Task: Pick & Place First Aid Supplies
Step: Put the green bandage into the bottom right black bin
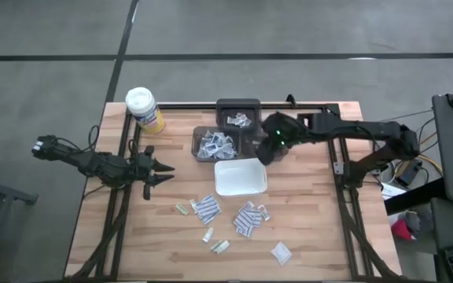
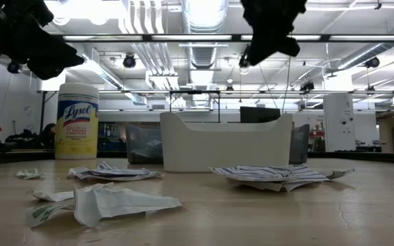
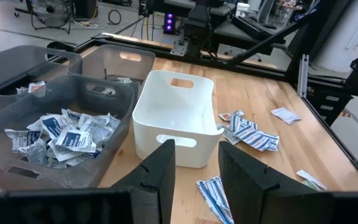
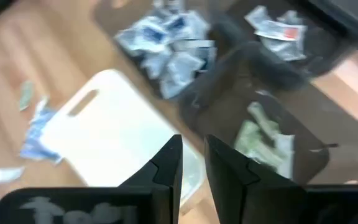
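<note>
While your right gripper [image 1: 274,147] hangs above the bins at about one o'clock from the table's middle, its fingers stand a narrow gap apart with nothing between them. Your left gripper [image 1: 163,171] waits over the table at nine o'clock, its fingers also parted and bare. Look at the packets [image 1: 246,218]: small, flat, sealed, mostly white with blue stripes or print, a few greenish. Many lie loose on the wooden table [image 1: 313,236] from five to seven o'clock of the white tray [image 1: 240,178], some overlapping in little heaps, one apart toward the four o'clock corner. A crumpled pile of them fills the grey bin [image 3: 55,134] just at eleven o'clock of the tray, more sit in the dark bin [image 1: 238,116] behind it, and greenish ones lie in a third bin [image 4: 266,140] under the right gripper. You can see the white tray holds nothing. A yellow canister [image 1: 145,110] stands at the ten o'clock corner.
</note>
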Motion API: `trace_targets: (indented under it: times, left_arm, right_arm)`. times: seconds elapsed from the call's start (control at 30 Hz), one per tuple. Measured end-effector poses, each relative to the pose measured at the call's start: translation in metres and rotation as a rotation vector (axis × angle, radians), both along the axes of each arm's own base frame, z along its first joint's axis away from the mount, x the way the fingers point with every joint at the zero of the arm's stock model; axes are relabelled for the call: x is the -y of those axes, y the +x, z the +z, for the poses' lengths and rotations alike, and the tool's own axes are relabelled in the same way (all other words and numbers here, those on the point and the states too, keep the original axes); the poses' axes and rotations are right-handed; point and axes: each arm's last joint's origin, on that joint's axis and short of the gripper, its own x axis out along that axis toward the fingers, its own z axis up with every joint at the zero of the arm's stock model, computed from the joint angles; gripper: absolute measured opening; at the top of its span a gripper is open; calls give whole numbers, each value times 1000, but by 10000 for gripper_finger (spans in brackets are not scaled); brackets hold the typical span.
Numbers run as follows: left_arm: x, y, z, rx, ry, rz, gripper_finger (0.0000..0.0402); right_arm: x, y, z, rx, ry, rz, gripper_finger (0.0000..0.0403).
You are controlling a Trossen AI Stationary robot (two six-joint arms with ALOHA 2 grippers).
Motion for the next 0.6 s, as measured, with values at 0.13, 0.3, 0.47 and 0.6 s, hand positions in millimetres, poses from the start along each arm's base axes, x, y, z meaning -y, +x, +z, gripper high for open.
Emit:
trace_targets:
  times: [0.13, 0.3, 0.47, 0.6]
  left_arm:
    - [0, 0, 0, 1, 0, 0, 117]
    - [0, 0, 0, 0, 0, 0, 117]
    - [0, 0, 0, 1, 0, 0, 117]
    - [0, 0, 0, 5, -32, 8, 117]
  right_arm:
    - [-27, -1, 6, 23, 1, 89, 68]
    - [-59, 1, 4, 24, 26, 168, 63]
    - [-86, 2, -1, 12, 69, 202, 56]
    - [-106, 2, -4, 8, 70, 253, 58]
